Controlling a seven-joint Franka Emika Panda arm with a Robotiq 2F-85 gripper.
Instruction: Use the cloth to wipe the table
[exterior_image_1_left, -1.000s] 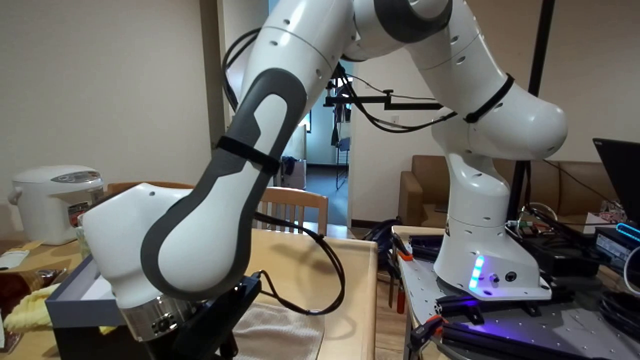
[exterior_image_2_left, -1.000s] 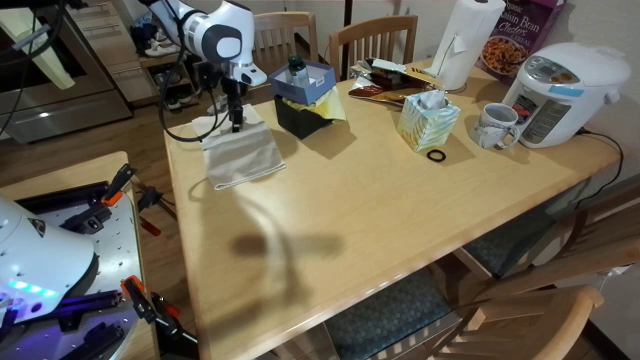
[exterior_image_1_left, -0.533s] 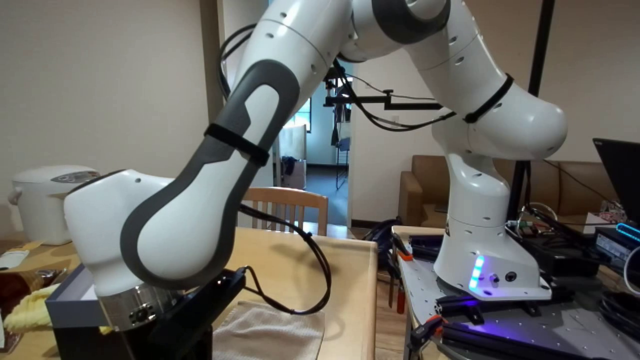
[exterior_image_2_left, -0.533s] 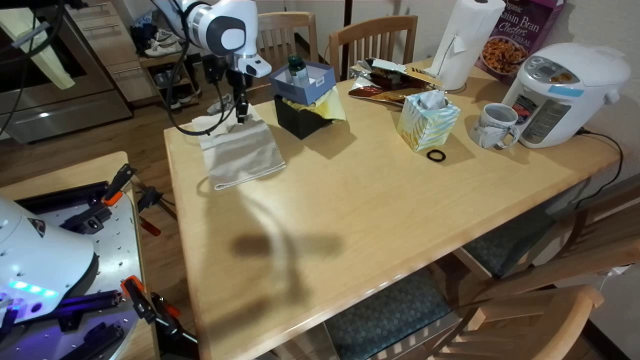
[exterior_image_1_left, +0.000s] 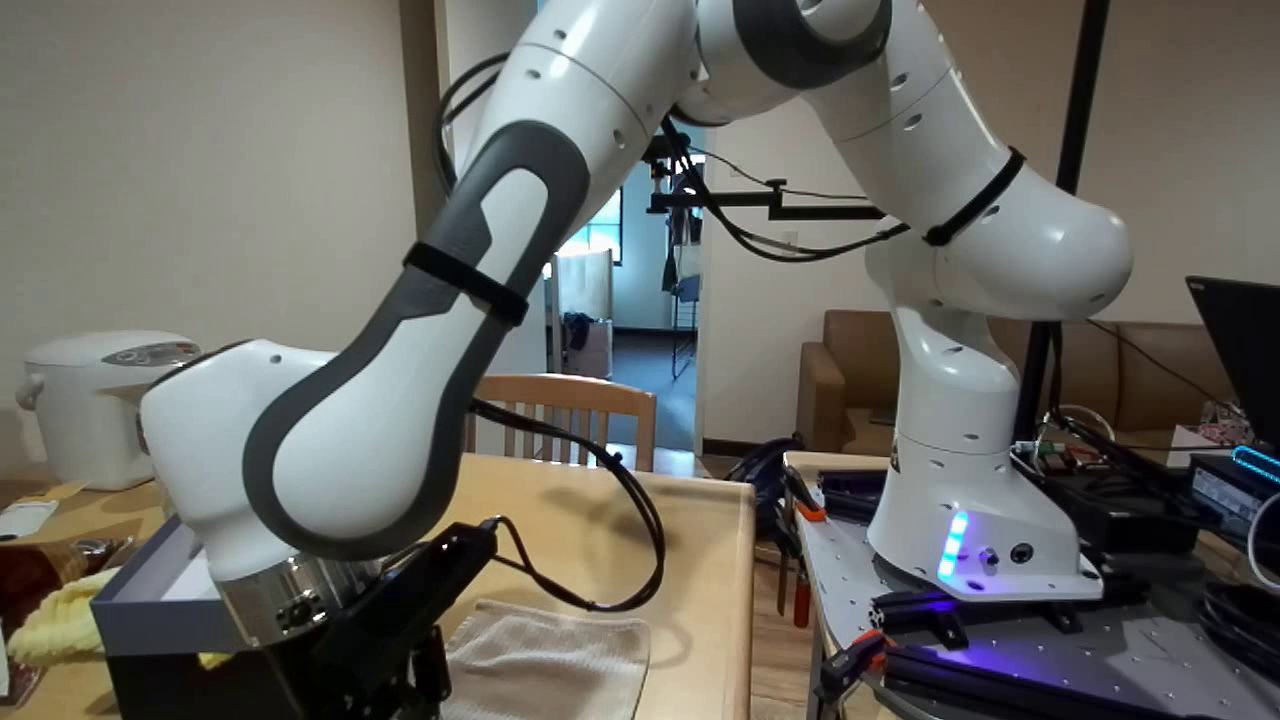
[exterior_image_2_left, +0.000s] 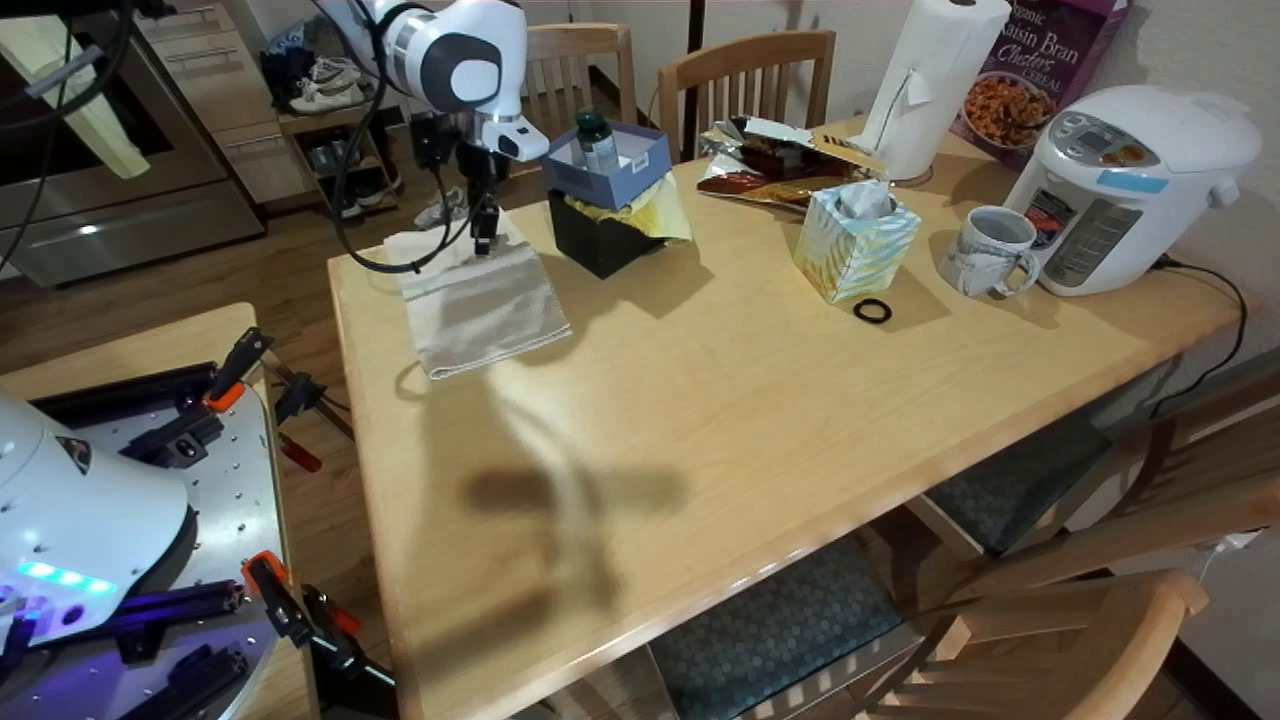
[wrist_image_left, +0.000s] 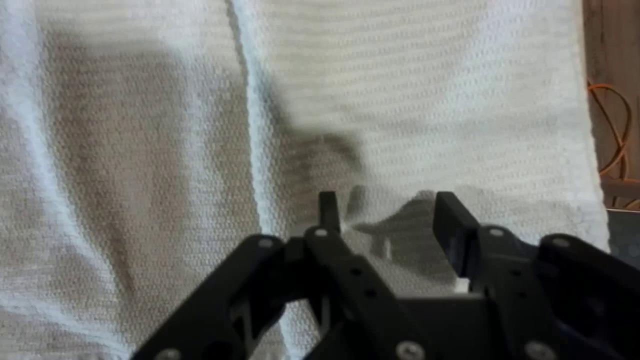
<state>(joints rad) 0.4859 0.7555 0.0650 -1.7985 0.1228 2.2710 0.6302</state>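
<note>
The cloth (exterior_image_2_left: 490, 315), pale and rumpled with a raised fold, lies near a corner of the light wooden table (exterior_image_2_left: 760, 400). It also shows in the other exterior picture (exterior_image_1_left: 550, 665) and fills most of the wrist view (wrist_image_left: 425, 110). My gripper (wrist_image_left: 386, 212) is open in the wrist view, its two black fingertips apart with only cloth visible below and between them. In an exterior view the gripper (exterior_image_2_left: 484, 243) points down over the cloth's far part. Whether the fingertips touch the cloth, I cannot tell. In an exterior view the gripper (exterior_image_1_left: 425, 670) is partly hidden and cut off.
A black box with a grey-blue top (exterior_image_2_left: 605, 180) holding a bottle stands close beside the gripper. Yellow cloth (exterior_image_2_left: 665, 215) hangs from it. A tissue box (exterior_image_2_left: 855, 245), black ring (exterior_image_2_left: 872, 311), mug (exterior_image_2_left: 990, 250) and water boiler (exterior_image_2_left: 1125, 190) stand farther along the table. A cable loops beside the arm.
The gripper has moved a little towards the box and farther from the robot base, rising slightly. The cloth lies in the same place.
</note>
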